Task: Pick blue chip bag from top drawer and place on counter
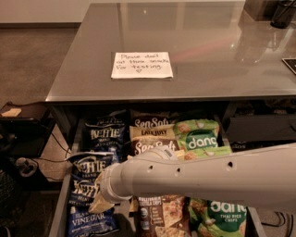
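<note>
The top drawer (59, 217) stands open below the counter (208, 46), which bears a white handwritten note (142, 65). Three blue chip bags lie in the drawer's left column: a back one (104, 134), a middle one (90, 164) with a crumpled top edge, and a front one (90, 222) reading "vinegar". My white arm reaches in from the right, across the drawer. My gripper (99, 203) is at its left end, low over the left column between the middle and front blue bags. The arm hides part of the bags.
Brown Sea Salt bags (152, 139) fill the middle column and green dang bags (201, 139) the right one. More bags (162, 217) lie under the arm at the front. A dark low shelf with cables (23, 139) stands left of the drawer. Dark objects (273, 11) stand on the counter's far right corner.
</note>
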Tool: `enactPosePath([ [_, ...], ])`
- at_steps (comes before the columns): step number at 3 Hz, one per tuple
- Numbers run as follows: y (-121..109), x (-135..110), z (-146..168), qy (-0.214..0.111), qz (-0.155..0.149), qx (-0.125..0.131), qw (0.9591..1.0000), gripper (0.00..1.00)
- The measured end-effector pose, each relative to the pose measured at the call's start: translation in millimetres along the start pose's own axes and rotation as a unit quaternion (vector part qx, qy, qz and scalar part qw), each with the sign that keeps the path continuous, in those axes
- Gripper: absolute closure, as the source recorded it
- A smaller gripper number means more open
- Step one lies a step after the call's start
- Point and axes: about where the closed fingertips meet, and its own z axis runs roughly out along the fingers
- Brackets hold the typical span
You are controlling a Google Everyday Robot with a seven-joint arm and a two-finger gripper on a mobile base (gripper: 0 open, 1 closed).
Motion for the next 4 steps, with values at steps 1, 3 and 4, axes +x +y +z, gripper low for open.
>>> enactPosePath([
  [1, -14, -14, -15, 0.004, -0.002, 0.007, 1.0, 1.0],
  [3, -48, -38, -61, -0.01, 0.01, 0.018, 0.9997, 1.0],
  [4, -60, -49, -90, -0.046, 0.016, 0.011, 0.9988, 1.0],
])
